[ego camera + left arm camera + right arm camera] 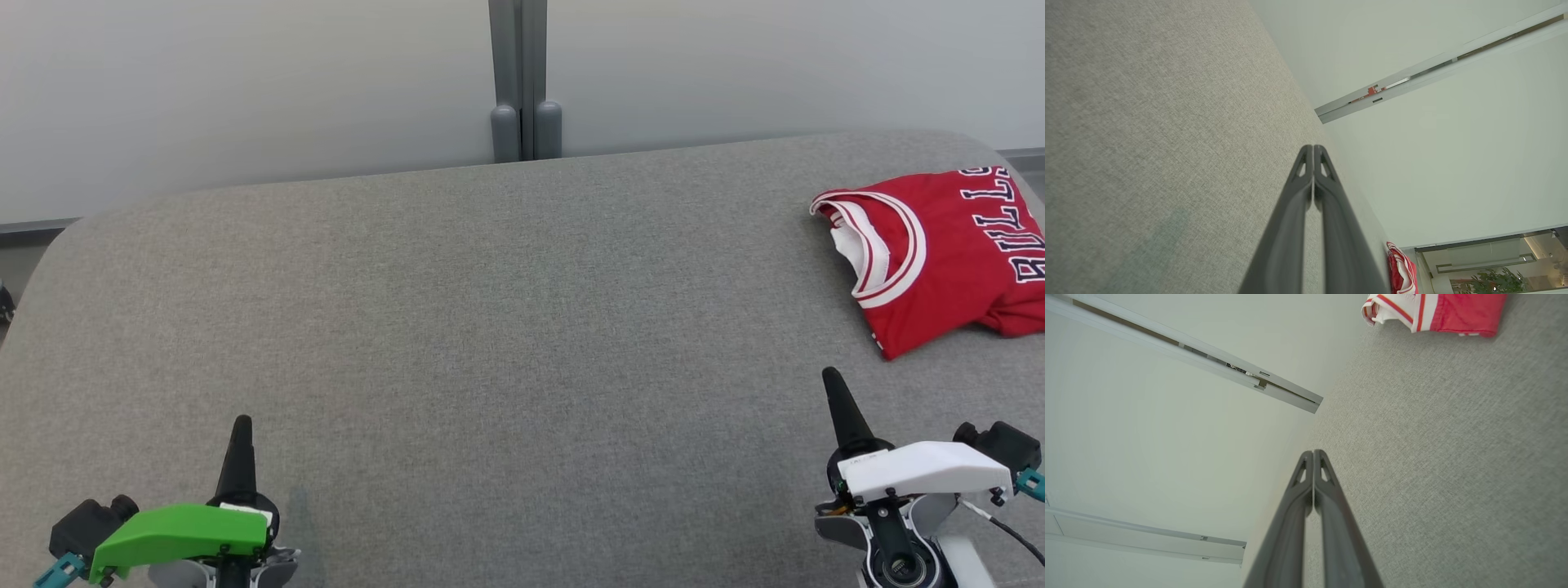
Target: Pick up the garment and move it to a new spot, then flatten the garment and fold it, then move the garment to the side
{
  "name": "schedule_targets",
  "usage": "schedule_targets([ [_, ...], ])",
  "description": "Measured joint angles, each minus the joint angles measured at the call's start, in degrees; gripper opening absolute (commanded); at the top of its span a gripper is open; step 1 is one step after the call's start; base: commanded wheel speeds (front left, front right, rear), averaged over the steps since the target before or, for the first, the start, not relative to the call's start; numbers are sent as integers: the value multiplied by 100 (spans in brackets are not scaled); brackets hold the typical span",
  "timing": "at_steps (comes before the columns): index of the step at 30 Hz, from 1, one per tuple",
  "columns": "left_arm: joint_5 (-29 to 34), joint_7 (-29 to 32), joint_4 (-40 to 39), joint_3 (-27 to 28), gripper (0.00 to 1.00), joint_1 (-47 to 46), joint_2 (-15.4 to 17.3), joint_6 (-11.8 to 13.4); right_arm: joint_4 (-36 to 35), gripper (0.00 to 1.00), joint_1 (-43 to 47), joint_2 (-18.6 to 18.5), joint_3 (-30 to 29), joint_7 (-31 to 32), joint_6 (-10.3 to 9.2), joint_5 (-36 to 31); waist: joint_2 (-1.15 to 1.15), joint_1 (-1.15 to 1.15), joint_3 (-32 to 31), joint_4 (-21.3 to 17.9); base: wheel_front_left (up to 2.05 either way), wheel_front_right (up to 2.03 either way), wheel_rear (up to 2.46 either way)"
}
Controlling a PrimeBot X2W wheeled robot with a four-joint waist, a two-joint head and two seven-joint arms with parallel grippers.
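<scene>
- At the upper right of the head view, the jersey [947,253] lies on the grey desk [490,327], close to the far right corner. Its right part runs off the frame, so I cannot tell whether it overhangs the edge.
- At the lower left, the left pincer [242,425] has its fingers pressed together and holds nothing. It is well apart from the jersey.
- At the lower right, the right pincer [833,380] is likewise together and empty. It is near the jersey's nearest corner but not touching it.
- The jersey looks folded and already set aside, so I judge the move to the side to be at or near its end.
- To finish well, keep the right pincer's tip clear of that near corner so it cannot snag a layer.
- If the bundle needs shifting further, push flat against the folded edge with closed fingers. Pinching one layer would likely pull the fold open.
- The jersey is red, with red-and-white striped trim round the neck and white lining showing inside the opening.
- The neck opening faces the left of the frame. Dark, white-edged lettering runs sideways and is partly cut off by the frame.
- The bundle is roughly rectangular and slightly puffy, with a loose bulge at its lower right.
</scene>
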Motion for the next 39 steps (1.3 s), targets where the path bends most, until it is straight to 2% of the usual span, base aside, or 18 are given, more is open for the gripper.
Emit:
schedule_targets([
  [39, -1695, 521, -59, 320, 0, -198, 1, -226, -149, 0, -58, -4, -275, 508, -4, 1904, 0, 0, 11, -6, 0, 0, 0],
])
